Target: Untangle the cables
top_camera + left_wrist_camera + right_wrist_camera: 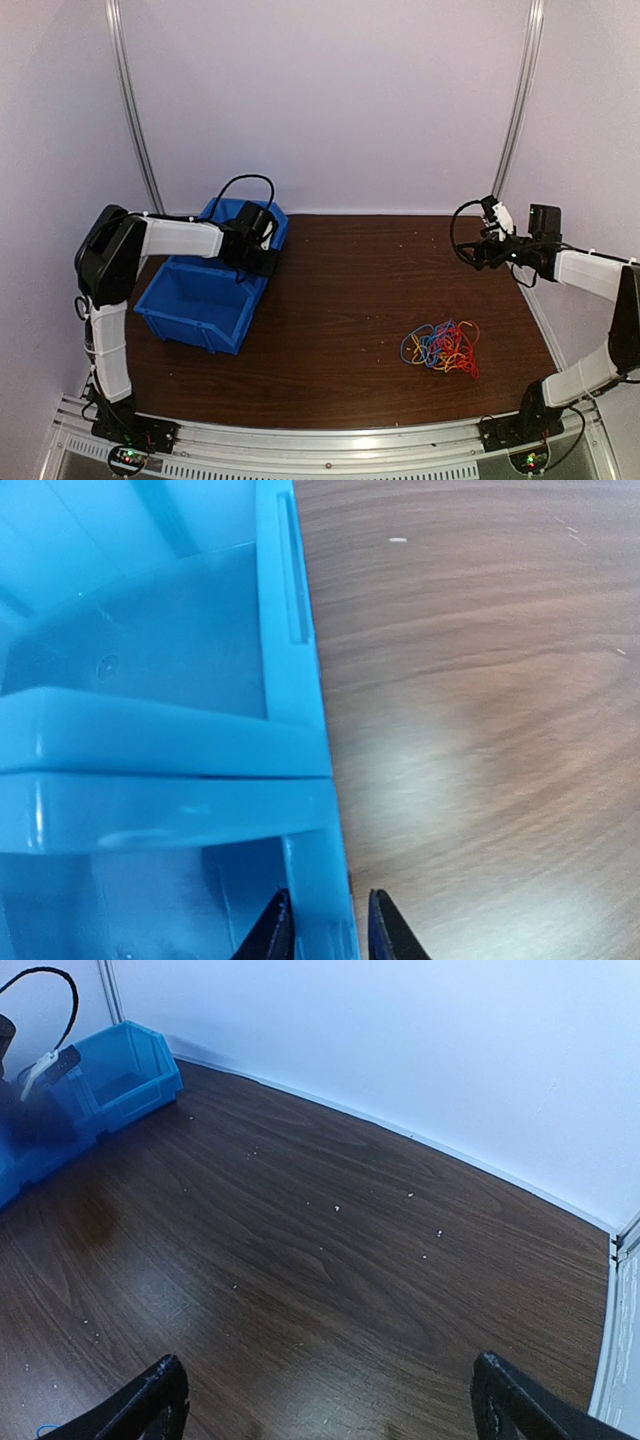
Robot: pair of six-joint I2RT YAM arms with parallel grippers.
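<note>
At 9 o'clock on the table [340, 255] in the top view, 2 blue bins sit close together, the front bin [190, 320] and the rear bin [218, 208]. The left gripper [325, 938] is over their right-hand edge. In its wrist view its fingers [272, 935] stand a narrow gap apart with a blue bin wall showing between them; whether they pinch that wall I cannot tell. At 4 o'clock the cables [442, 347] lie on the wood as 1 tangled heap of red, blue and yellow-orange, well apart from both arms. At 2 o'clock the right gripper [340, 1405] hangs above the table, spread wide with nothing between its fingers.
</note>
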